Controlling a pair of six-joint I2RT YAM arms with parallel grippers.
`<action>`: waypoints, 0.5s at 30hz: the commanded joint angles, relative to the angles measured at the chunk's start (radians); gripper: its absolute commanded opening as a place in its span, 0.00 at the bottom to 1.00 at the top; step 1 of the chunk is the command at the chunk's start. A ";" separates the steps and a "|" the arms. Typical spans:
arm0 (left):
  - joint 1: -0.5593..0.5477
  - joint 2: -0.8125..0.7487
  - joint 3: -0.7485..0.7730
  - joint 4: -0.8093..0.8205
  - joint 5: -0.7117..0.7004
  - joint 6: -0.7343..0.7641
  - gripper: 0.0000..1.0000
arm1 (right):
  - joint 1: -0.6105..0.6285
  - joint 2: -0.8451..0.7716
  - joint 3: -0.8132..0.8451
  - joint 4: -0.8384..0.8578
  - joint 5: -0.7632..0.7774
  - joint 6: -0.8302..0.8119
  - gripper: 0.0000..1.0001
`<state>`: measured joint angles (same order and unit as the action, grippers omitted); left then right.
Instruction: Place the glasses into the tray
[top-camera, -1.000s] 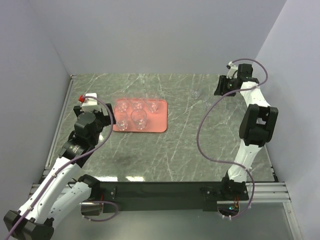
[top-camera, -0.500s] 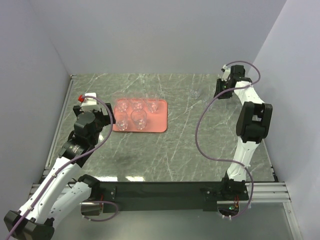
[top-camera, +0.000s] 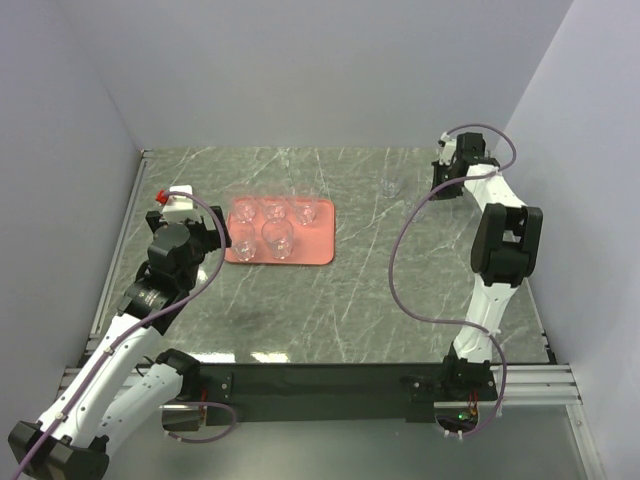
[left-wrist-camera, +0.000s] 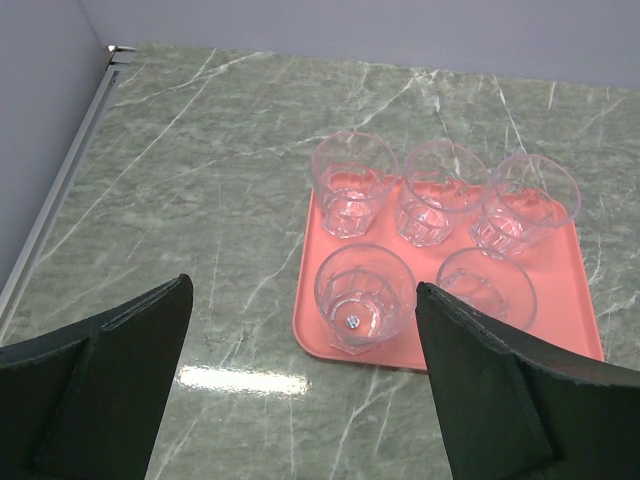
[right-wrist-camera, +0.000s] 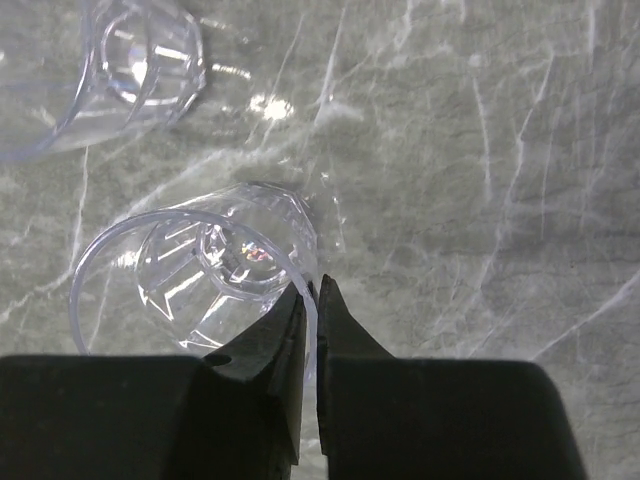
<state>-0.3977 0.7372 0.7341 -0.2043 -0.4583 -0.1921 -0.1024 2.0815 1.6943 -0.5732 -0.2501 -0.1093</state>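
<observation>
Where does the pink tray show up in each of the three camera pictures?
Top external: the tray lies left of centre, toward the far side.
Left wrist: centre-right, with five glasses on it.
Right wrist: not in it.
Shared landmark: the green marble table.

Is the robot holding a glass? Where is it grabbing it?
Yes. The right gripper pinches one glass by its rim, a finger inside and a finger outside. The left gripper holds nothing.
</observation>
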 joint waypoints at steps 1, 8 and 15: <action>0.007 -0.009 -0.004 0.039 0.012 0.008 0.99 | 0.018 -0.099 -0.059 0.030 -0.049 -0.052 0.00; 0.010 -0.016 -0.002 0.037 0.018 0.006 0.99 | 0.062 -0.340 -0.304 0.133 -0.244 -0.147 0.00; 0.010 -0.019 -0.004 0.036 0.020 0.005 0.99 | 0.196 -0.431 -0.387 0.125 -0.298 -0.197 0.00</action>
<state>-0.3920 0.7341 0.7341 -0.2039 -0.4561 -0.1921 0.0380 1.7035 1.3262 -0.4950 -0.4854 -0.2634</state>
